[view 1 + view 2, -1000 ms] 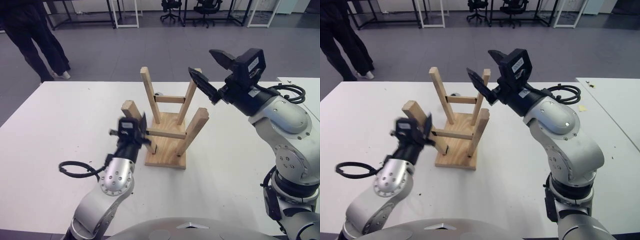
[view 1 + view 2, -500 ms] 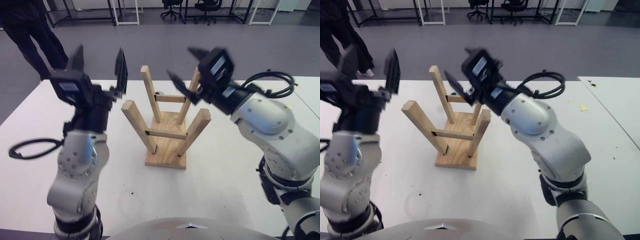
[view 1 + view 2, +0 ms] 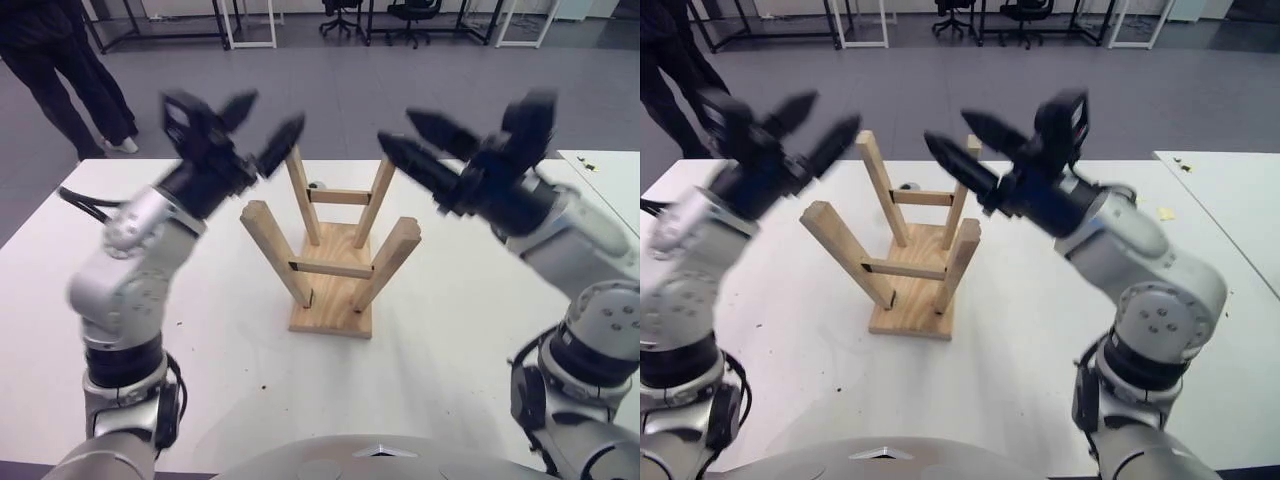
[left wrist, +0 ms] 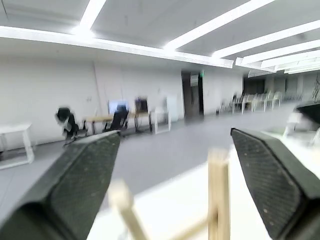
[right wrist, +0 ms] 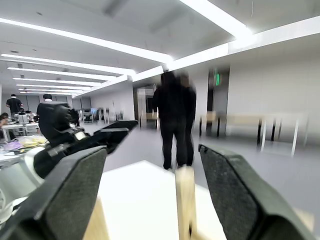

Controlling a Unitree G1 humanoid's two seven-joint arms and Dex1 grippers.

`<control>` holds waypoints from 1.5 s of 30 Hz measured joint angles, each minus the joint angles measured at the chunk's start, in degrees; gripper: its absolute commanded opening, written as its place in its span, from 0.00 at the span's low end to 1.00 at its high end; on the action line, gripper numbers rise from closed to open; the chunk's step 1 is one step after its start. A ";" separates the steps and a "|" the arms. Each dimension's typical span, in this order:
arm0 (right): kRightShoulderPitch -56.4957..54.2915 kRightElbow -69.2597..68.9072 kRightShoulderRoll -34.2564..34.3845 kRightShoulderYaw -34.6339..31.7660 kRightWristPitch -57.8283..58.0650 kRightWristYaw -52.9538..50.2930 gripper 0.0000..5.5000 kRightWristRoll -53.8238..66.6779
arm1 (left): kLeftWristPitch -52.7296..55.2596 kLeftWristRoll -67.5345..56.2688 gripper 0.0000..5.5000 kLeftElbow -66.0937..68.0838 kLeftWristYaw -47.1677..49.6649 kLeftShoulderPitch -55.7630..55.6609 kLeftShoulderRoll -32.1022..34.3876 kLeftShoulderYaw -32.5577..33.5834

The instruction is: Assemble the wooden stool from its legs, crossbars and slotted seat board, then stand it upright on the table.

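The wooden stool [image 3: 345, 245] stands upside down near the middle of the white desk [image 3: 220, 340]: seat board [image 3: 330, 320] flat on the desk, 4 legs up, crossbars [image 3: 335, 268] betw. them. Left gripper [image 3: 268, 115] is in the air left of the stool, fingers wide open, empty. Right gripper [image 3: 398, 130] is at the right, also open & empty.

The black two-fingered left gripper [image 3: 278, 108] and right gripper [image 3: 396, 128] appear smeared. The pale wooden stool legs [image 4: 218, 195] are blurred and cut off at the wrist views' edges.
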 measured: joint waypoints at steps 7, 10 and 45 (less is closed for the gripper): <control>3.63 2.84 -2.63 6.22 -6.36 0.78 0.62 -7.58 | -21.23 10.52 0.73 8.42 -2.37 0.89 -2.74 -6.72; 1.89 3.82 -1.19 3.42 -5.46 -3.09 0.62 -1.81 | -16.98 11.02 0.73 9.50 -3.01 -3.02 -1.35 -6.87; 4.66 68.48 -5.30 24.28 -61.59 18.02 0.62 -54.16 | -5.03 30.31 0.73 21.84 2.09 22.60 -2.61 -9.20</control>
